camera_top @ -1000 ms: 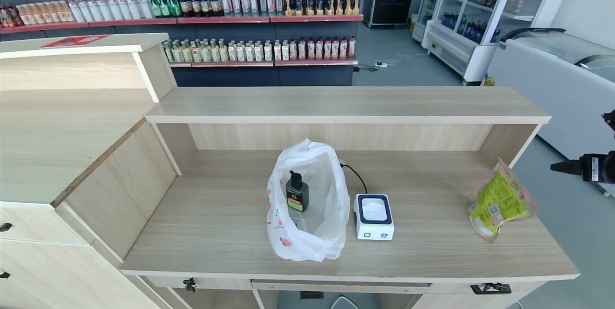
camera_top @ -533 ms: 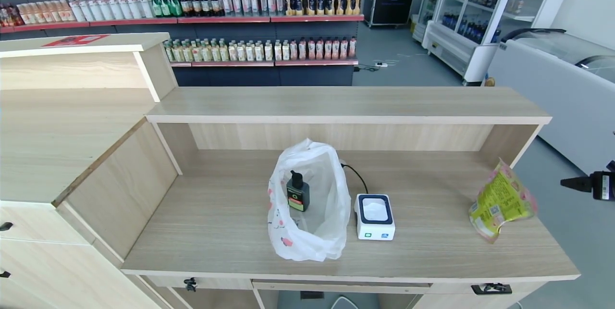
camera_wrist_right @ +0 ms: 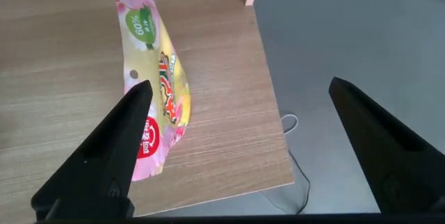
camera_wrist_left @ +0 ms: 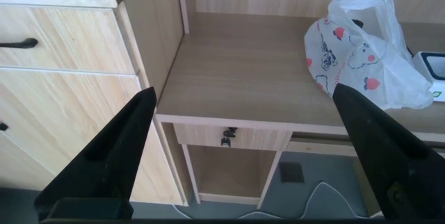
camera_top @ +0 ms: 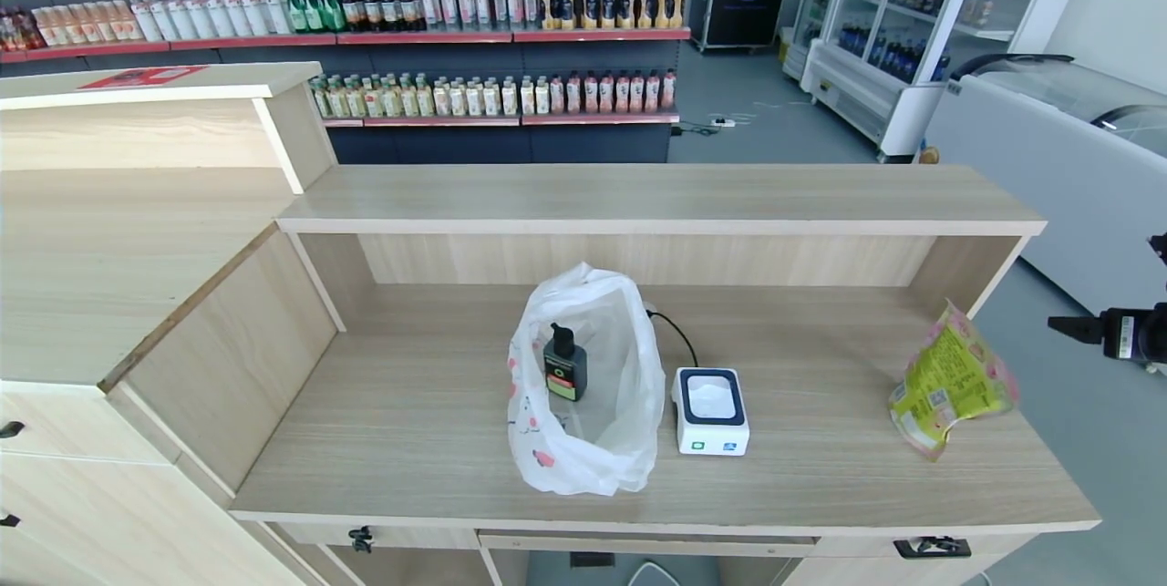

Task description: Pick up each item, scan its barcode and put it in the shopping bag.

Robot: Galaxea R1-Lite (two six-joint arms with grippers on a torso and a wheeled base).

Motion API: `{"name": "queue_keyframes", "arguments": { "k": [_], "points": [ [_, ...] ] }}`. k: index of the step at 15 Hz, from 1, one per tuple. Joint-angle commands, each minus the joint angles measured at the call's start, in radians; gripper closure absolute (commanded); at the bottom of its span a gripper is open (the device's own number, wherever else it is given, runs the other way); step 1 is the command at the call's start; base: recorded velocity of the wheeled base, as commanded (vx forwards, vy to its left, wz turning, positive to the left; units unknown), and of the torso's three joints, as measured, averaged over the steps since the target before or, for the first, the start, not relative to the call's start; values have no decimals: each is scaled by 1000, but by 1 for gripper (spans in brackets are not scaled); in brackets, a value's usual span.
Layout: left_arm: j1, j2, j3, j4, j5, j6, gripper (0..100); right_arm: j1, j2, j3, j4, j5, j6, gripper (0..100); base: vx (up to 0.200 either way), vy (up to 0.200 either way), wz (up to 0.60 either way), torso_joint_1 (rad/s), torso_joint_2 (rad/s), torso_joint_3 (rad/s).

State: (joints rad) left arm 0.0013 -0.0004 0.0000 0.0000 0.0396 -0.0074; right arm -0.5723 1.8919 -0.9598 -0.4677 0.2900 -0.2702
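Bottle [camera_top: 564, 365] in shopping bag [camera_top: 609, 440]; scanner [camera_top: 710, 410] just right of it; pouch [camera_top: 948, 381] far right on the counter [camera_top: 410, 422]

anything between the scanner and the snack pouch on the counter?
Nothing. In the head view the stretch of counter between the scanner and the snack pouch is bare wood; the shopping bag sits on the scanner's other side.

White bag [camera_top: 638, 385] with pink prints stands open on the counter [camera_top: 410, 440], 1 dark pump bottle [camera_top: 564, 365] upright inside. White scanner [camera_top: 710, 408] sits just beside it. Yellow-green pouch [camera_top: 951, 378] stands crumpled near the right edge.
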Motion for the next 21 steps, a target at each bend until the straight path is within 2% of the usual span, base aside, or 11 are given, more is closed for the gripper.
{"name": "queue_keyframes", "arguments": {
  "k": [1, 4, 9, 16, 21],
  "points": [
    [0, 0, 0, 0, 0, 0, 0, 34, 119, -59, 3, 1, 49, 0, 0, 0, 0, 0, 0, 0],
    [0, 0, 0, 0, 0, 0, 0, 81, 187, -106, 1, 26, 143, 0, 0, 0, 0, 0, 0, 0],
    [0, 0, 0, 0, 0, 0, 0, 108, 263, -105, 1, 28, 138, 0, 0, 0, 0, 0, 0, 0],
    [0, 0, 0, 0, 0, 0, 0, 189, 389, -185, -8, 29, 115, 0, 0, 0, 0, 0, 0, 0],
    [0, 0, 0, 0, 0, 0, 0, 218, 409, -160, -5, 37, 112, 0, 0, 0, 0, 0, 0, 0]
  ]
}}
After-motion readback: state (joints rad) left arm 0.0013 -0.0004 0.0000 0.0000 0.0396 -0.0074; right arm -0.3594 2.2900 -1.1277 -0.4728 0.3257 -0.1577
